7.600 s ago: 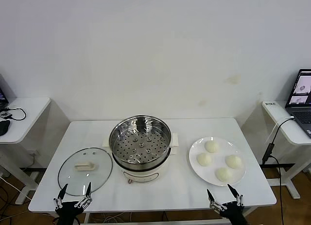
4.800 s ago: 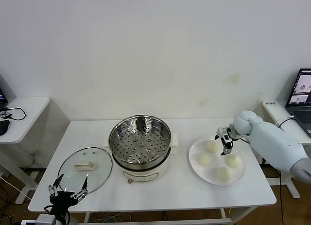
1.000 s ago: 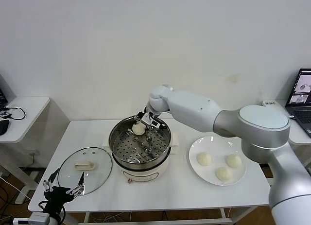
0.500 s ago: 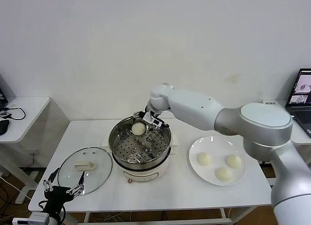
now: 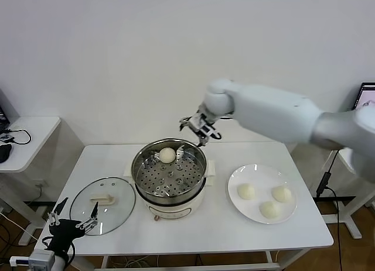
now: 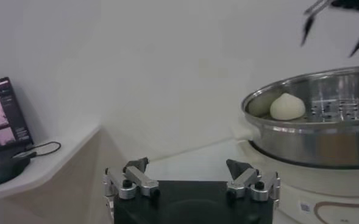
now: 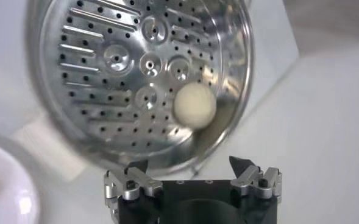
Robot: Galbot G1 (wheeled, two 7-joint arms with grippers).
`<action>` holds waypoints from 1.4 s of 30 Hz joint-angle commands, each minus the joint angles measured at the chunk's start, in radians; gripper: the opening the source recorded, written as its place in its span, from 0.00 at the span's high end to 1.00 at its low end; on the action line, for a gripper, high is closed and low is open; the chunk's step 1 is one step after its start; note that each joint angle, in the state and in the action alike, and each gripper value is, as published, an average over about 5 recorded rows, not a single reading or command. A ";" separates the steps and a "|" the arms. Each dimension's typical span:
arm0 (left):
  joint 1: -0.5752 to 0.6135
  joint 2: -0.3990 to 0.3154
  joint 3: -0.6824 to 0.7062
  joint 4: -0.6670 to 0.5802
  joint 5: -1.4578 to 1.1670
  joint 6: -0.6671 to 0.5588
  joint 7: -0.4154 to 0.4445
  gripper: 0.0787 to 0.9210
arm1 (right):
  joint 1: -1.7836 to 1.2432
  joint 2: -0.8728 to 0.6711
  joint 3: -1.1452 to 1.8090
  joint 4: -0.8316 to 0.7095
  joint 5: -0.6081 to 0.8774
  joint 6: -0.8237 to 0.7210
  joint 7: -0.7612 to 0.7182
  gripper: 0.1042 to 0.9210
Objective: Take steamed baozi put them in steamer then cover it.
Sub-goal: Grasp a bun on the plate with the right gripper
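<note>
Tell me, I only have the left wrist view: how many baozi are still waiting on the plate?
Observer: Three baozi remain on the white plate, right of the steamer.
Operator: Is the one in the steamer alone?
Observer: Yes, one baozi sits on the perforated tray near the far rim.
Operator: Where is the cover?
Observer: The glass cover lies flat on the table, left of the steamer, with the left gripper open near its front edge.
Operator: And the right gripper?
Observer: The right gripper is open, empty, above the steamer's far rim.
</note>
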 commanded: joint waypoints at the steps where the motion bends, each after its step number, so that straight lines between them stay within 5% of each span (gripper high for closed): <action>1: -0.031 0.029 -0.014 0.014 -0.024 0.011 0.001 0.12 | 0.052 -0.360 -0.011 0.275 0.118 -0.273 -0.043 0.12; 14: -0.049 0.040 0.000 0.031 -0.020 0.026 0.003 0.12 | -0.313 -0.596 0.166 0.328 -0.032 -0.296 -0.036 0.12; 25: -0.034 0.031 -0.019 0.023 -0.014 0.036 0.005 0.12 | -0.617 -0.472 0.371 0.173 -0.182 -0.263 -0.048 0.12; 42: -0.024 0.015 -0.029 0.028 -0.012 0.034 0.006 0.12 | -0.641 -0.278 0.386 -0.004 -0.238 -0.255 -0.041 0.12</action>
